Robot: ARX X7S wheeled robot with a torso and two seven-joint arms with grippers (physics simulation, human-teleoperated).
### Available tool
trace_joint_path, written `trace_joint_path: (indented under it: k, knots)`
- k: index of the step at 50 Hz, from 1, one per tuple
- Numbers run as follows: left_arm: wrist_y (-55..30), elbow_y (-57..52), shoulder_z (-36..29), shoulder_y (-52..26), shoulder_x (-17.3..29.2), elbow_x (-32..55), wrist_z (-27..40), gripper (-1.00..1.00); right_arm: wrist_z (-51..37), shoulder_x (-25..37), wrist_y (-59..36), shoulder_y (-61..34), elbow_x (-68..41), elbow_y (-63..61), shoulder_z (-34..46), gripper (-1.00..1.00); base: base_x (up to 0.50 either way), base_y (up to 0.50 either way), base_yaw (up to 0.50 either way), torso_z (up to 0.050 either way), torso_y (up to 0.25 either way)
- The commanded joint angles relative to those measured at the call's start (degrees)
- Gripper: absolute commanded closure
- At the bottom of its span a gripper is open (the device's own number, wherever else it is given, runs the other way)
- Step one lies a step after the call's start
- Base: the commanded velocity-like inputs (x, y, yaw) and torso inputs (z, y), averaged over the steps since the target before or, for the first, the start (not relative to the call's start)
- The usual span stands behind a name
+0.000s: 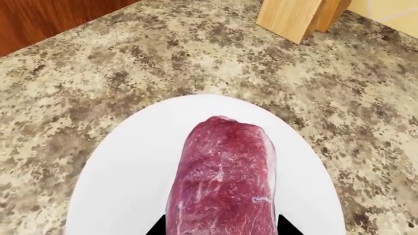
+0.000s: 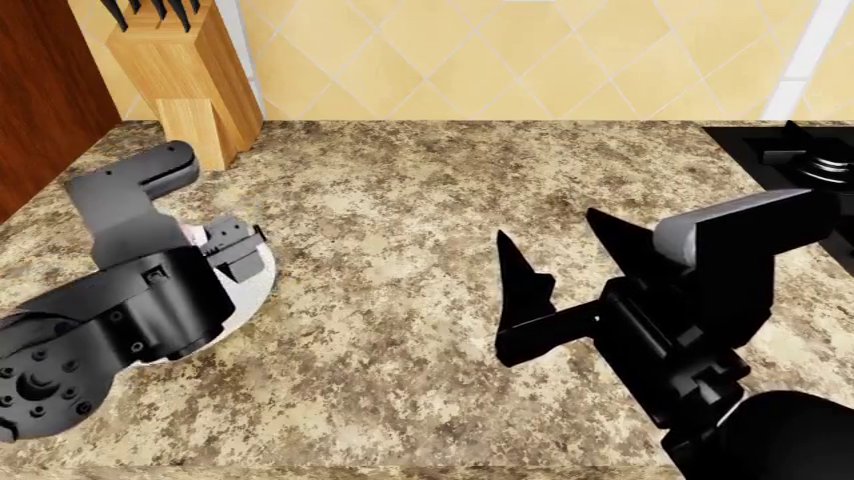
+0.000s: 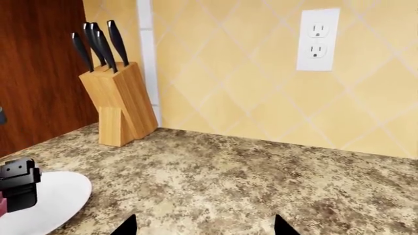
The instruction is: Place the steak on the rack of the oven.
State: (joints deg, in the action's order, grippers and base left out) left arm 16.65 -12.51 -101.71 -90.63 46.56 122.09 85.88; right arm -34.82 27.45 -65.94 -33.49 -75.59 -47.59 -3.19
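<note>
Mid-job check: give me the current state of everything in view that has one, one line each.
steak: lying on the plate, not lifted, between the left jaws
plate: flat on the counter, holding the steak
left gripper: closed, jaws gripping the steak
right gripper: open, empty, above the counter
knife block: upright, knives in their slots
hob: no flame seen

A speckled granite table [image 2: 441,200] is meeting a yellow diagonal-tiled wall [image 3: 248,73] carrying a white outlet [image 3: 318,39]. A knife block [image 3: 121,100] is standing beside a dark wood panel [image 3: 39,68].
</note>
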Motion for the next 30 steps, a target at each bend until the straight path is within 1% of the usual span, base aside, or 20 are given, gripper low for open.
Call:
trace_joint_path:
  k: [1,5,7,9,11,13,14,15,16,18,19,20,21,23,25,27,29,30]
  knots:
    - [2.3,-9.03,-0.18,-2.01,4.68,-6.54,0.09,1.0,-3.88,0.58,-0.95,-1.84,-3.74,-1.38,0.29,-1.0,0.0,0.0,0.0,0.0,0.0]
    - [2.74,-14.01,-0.3,-2.82,7.77,-11.79,-0.69,1.0,-9.2,1.73,-1.41,-3.32,-10.07,-2.82,-0.1,-1.0,0.0,0.0,0.0,0.0,0.0]
    - [2.93,-15.32,-0.34,-2.85,8.7,-12.8,-0.69,1.0,-9.93,1.82,-1.34,-3.69,-10.83,-2.84,0.0,-1.0,0.0,0.0,0.0,0.0,0.0]
    - [2.14,-17.16,-0.66,-3.12,9.82,-15.1,-2.33,1.0,-10.56,1.92,-1.51,-4.5,-11.57,-2.85,0.44,-1.0,0.0,0.0,0.0,0.0,0.0]
    - [0.83,-19.74,-1.49,-3.0,11.11,-17.85,-4.51,1.0,-10.99,1.84,-1.41,-5.23,-11.94,-3.32,0.66,-1.0,0.0,0.0,0.0,0.0,0.0]
    - [0.36,-21.79,-2.08,-2.91,12.22,-21.96,-4.46,1.0,-10.67,1.51,-1.44,-5.43,-11.56,-3.39,1.13,-1.0,0.0,0.0,0.0,0.0,0.0]
    - [0.38,-22.17,-2.09,-2.79,12.48,-22.56,-5.51,1.0,-10.71,1.47,-1.46,-5.51,-11.67,-3.46,1.31,-1.0,0.0,0.0,0.0,0.0,0.0]
    - [-0.21,-23.11,-2.67,-2.63,13.17,-25.76,-5.3,1.0,-11.56,1.5,-1.38,-5.62,-12.6,-3.87,1.46,-1.0,0.0,0.0,0.0,0.0,0.0]
    - [-0.1,-23.55,-2.77,-2.4,13.49,-26.49,-5.36,1.0,-12.06,1.57,-1.31,-5.71,-13.15,-4.05,1.54,-1.0,0.0,0.0,0.0,0.0,0.0]
    - [-0.01,-24.72,-2.84,-2.15,14.53,-27.01,-6.74,1.0,-12.19,1.5,-1.25,-5.89,-13.32,-4.13,1.76,-1.0,0.0,0.0,0.0,0.0,0.0]
    - [-0.8,-26.13,-3.09,-2.46,15.5,-30.41,-7.95,1.0,-12.24,1.52,-1.34,-6.25,-13.38,-4.04,1.97,-1.0,0.0,0.0,0.0,0.0,0.0]
    - [-0.84,-26.85,-3.13,-2.41,15.91,-31.28,-9.07,1.0,-12.44,1.54,-1.25,-6.41,-13.57,-3.97,1.99,-1.0,0.0,0.0,0.0,0.0,0.0]
    - [-2.03,-29.16,-3.41,-2.8,16.99,-35.9,-9.64,1.0,-13.13,1.63,-1.18,-6.81,-14.4,-3.93,2.16,-1.0,0.0,0.0,0.0,0.0,0.0]
    - [-2.49,-30.69,-3.73,-2.72,18.01,-36.25,-10.61,1.0,-14.22,1.88,-1.25,-7.48,-15.45,-3.87,2.58,-1.0,0.0,0.0,0.0,0.0,0.0]
    - [-4.52,-32.48,-4.32,-2.96,19.07,-41.35,-10.97,1.0,-16.13,2.52,-1.22,-8.37,-17.37,-4.04,3.02,-1.0,0.0,0.0,0.0,0.0,0.0]
    - [-4.33,-33.65,-4.55,-2.57,20.0,-41.82,-11.52,1.0,-18.16,3.04,-0.98,-9.17,-19.52,-4.35,3.57,-1.0,0.0,0.0,0.0,0.0,0.0]
    - [-5.83,-35.2,-5.1,-2.45,20.97,-46.08,-12.44,1.0,-19.0,2.97,0.01,-9.38,-21.1,-4.46,3.38,-1.0,0.0,0.0,0.0,0.0,0.005]
    - [-6.03,-35.58,-5.2,-2.4,21.29,-46.67,-12.66,1.0,-20.15,3.35,0.02,-9.85,-22.02,-4.42,3.81,-1.0,0.0,0.0,0.0,0.0,0.0]
